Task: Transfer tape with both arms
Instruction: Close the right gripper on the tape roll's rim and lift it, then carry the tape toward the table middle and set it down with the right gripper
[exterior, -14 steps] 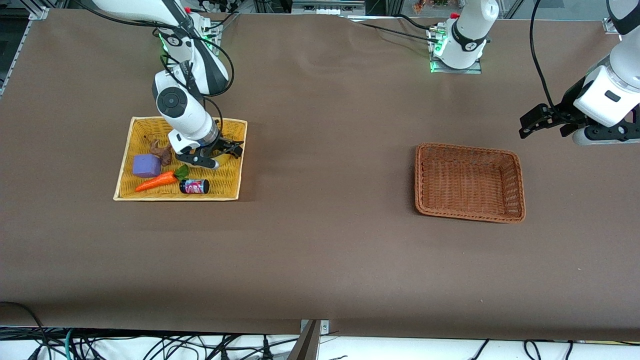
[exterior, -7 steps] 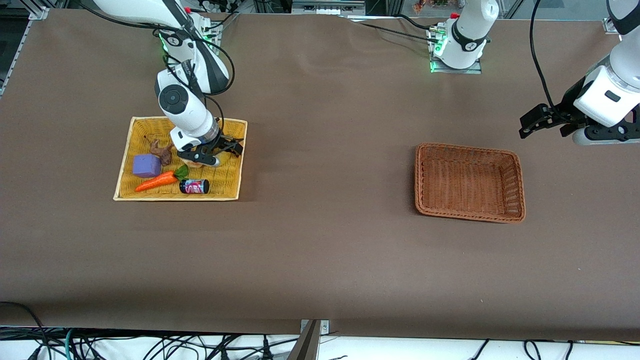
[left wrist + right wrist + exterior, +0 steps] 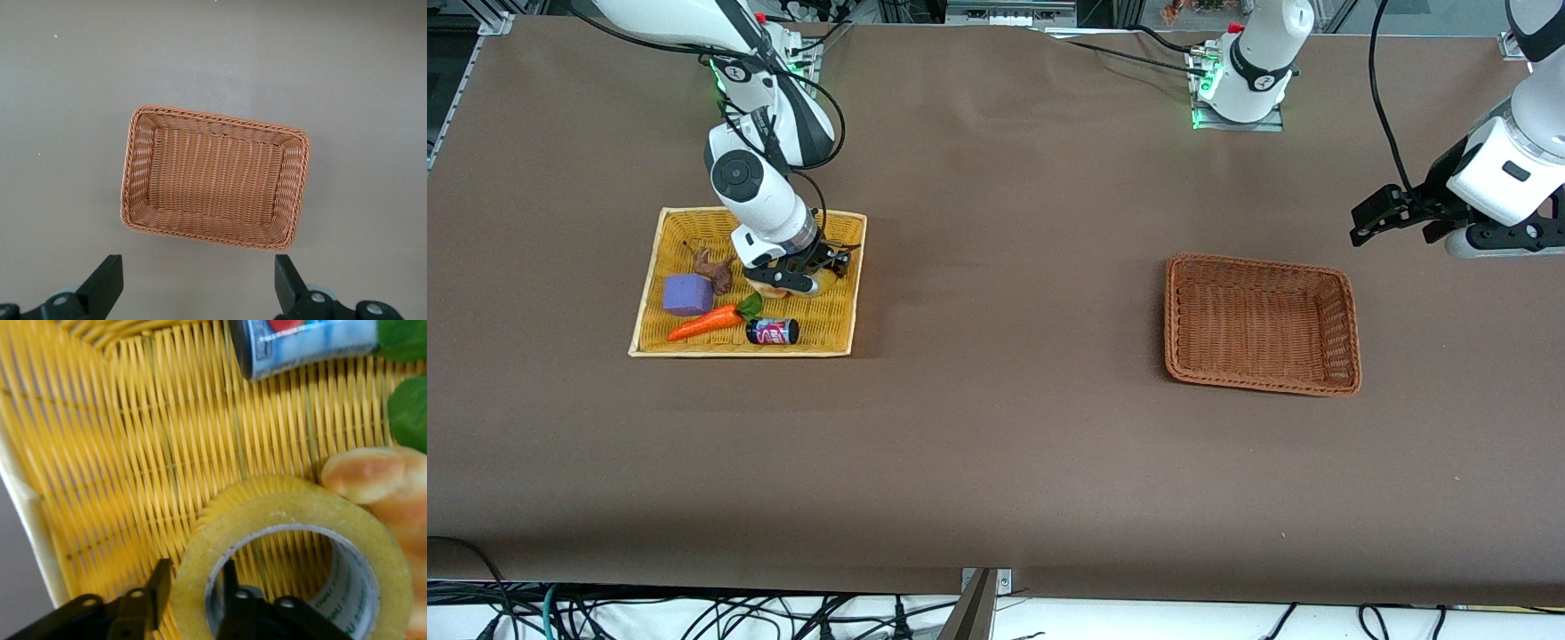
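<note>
The tape (image 3: 293,505), a yellowish ring with a grey core, lies in the yellow basket (image 3: 651,293) at the right arm's end of the table. My right gripper (image 3: 195,579) is down in that basket, with one finger outside the ring's wall and one inside the core, closing on the wall. In the front view the right gripper (image 3: 800,274) hides most of the tape. My left gripper (image 3: 1375,222) is open and empty. It waits in the air over the table beside the brown wicker basket (image 3: 1170,311), which shows empty in the left wrist view (image 3: 137,167).
The yellow basket also holds a purple block (image 3: 687,294), a toy carrot (image 3: 704,324), a small can (image 3: 772,332), a brown figure (image 3: 713,269) and a croissant toy (image 3: 373,477) touching the tape. The can (image 3: 313,343) lies close to the tape.
My right gripper has sunk lower into the yellow basket and its fingers have closed in on the tape's wall. The left arm has not moved.
</note>
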`<state>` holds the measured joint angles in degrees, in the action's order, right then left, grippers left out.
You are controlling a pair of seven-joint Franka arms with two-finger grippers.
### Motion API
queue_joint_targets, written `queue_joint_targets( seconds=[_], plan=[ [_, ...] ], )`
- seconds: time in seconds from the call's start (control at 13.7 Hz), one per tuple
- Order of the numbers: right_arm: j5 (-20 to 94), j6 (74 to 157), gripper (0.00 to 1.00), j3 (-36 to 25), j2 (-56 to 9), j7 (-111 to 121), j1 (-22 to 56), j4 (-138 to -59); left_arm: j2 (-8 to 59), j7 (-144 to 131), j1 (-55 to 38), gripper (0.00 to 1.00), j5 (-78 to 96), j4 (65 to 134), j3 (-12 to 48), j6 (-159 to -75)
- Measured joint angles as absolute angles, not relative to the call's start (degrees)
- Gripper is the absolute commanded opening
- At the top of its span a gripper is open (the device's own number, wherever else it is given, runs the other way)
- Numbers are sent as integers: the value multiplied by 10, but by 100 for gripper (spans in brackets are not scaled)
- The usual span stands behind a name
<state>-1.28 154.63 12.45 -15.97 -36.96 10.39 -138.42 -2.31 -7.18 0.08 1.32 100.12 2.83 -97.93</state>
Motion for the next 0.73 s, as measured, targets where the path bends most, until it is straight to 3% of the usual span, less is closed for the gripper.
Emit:
queue_joint_targets(
  seconds=[0.15,0.36,0.73],
  plan=[
    [-13,1532,0,124,-152,-368,104,-1376,-23,-72,1,100,13,1001,28,-979],
    [-14,1437,0,124,-129,-368,104,-1323,-23,-72,1,100,13,1001,28,-979],
    [-13,1250,0,151,-130,-441,138,-1129,-23,-72,1,100,13,1001,28,-979]
  ],
)
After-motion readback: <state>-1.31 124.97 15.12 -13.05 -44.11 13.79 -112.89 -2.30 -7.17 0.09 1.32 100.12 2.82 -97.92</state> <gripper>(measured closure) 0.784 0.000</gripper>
